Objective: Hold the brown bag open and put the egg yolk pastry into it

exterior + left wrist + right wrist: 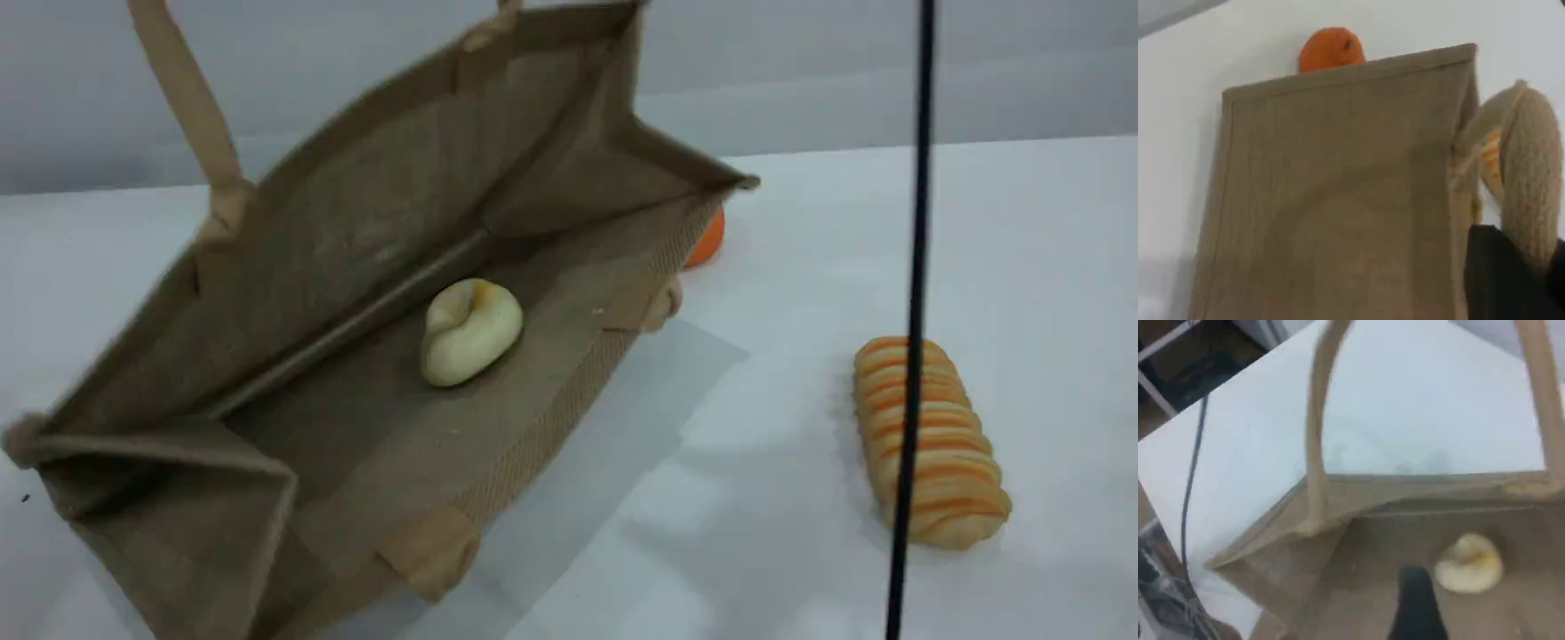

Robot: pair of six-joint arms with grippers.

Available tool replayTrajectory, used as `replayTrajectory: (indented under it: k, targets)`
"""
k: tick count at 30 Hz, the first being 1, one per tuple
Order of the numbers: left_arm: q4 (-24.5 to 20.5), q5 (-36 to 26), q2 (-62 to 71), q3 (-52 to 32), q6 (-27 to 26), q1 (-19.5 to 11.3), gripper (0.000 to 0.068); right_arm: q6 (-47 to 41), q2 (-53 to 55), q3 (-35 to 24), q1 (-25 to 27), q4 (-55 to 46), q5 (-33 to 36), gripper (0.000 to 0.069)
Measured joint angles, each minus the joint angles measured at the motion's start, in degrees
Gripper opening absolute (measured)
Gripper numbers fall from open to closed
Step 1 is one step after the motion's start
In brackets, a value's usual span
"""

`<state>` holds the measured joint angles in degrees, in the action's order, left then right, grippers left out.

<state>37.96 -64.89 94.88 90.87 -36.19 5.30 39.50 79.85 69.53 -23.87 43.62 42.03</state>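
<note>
The brown bag (373, 204) lies tilted on its side on the white table, its mouth gaping toward the camera. Its upper handle (182, 98) is pulled up past the top edge. In the left wrist view my left gripper (1528, 267) is shut on that beige handle (1531, 173), above the bag's outer wall (1338, 200). The egg yolk pastry (469, 331) rests free on the bag's lower inner wall. From the right wrist view, one black fingertip of my right gripper (1415, 607) hovers over the bag's inside, just left of the pastry (1469, 563) and holding nothing.
A long orange-striped bread (929, 440) lies on the table to the right. An orange round item (709, 240) sits behind the bag's far corner. A black cable (914, 311) hangs in front of the bread. The table's edge and clutter beyond show in the right wrist view.
</note>
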Motion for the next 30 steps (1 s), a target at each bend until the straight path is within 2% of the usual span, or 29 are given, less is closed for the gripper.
replayTrajectory:
  k: [5,8,14,18,23,26,30]
  targets:
    - [0.2,7.2,0.0,-6.6,-2.0,0.0,0.0087,-7.9,-6.6,0.0,0.0,-8.5,4.1,0.0434]
    - [1.8,11.2,0.0,-11.2,-4.0,0.0,0.0087,-12.6,-10.0,0.0,0.0,-13.3,7.0,0.0433]
    - [8.9,16.2,1.3,-17.6,-10.8,0.7,0.0106,-20.8,-16.3,0.0,0.0,-22.6,13.5,0.0433]
    - [12.4,16.2,3.2,-18.2,-14.7,3.1,0.0165,-25.6,-20.0,0.0,0.0,-28.1,17.4,0.0433]
    - [11.9,17.6,6.6,-18.2,-15.8,6.5,0.0281,-30.4,-25.6,0.0,0.0,-33.1,21.6,0.0433]
    - [11.7,17.7,8.4,-18.2,-15.9,6.9,0.033,-33.1,-29.4,0.0,0.0,-36.2,23.7,0.0433]
    - [11.4,17.2,7.9,-18.1,-15.9,6.9,0.0351,-36.3,-34.6,0.0,0.0,-40.3,27.1,0.0433]
